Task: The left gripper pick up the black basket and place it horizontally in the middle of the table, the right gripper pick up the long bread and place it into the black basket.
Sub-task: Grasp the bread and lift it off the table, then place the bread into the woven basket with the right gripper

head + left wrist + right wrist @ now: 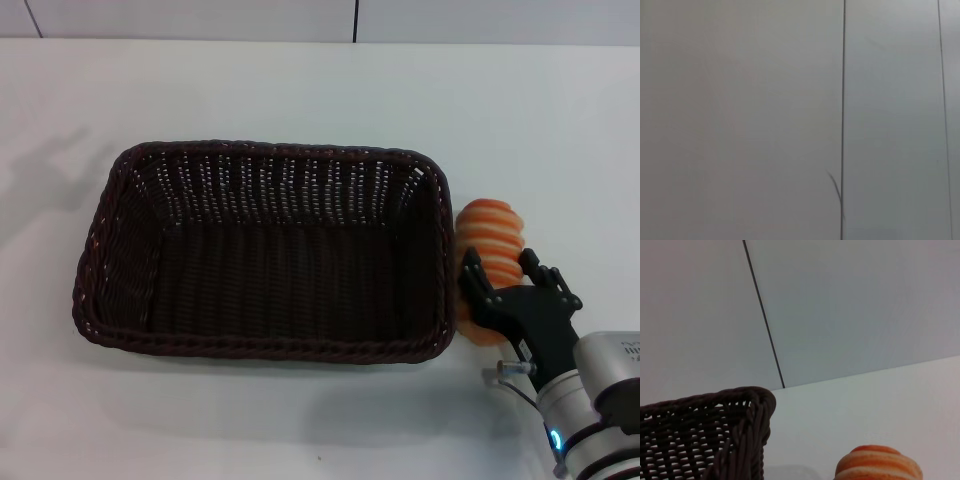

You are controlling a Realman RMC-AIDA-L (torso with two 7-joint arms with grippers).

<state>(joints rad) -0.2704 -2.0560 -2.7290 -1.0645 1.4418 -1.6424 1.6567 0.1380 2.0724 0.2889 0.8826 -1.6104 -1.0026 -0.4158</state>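
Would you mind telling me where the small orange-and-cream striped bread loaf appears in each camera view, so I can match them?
Head view: the orange-and-cream striped bread loaf lies on the white table just right of the dark woven wicker basket, with the right gripper over its near end.
Left wrist view: not in it.
Right wrist view: only its top shows at the bottom edge.
Shared landmark: the basket's corner.
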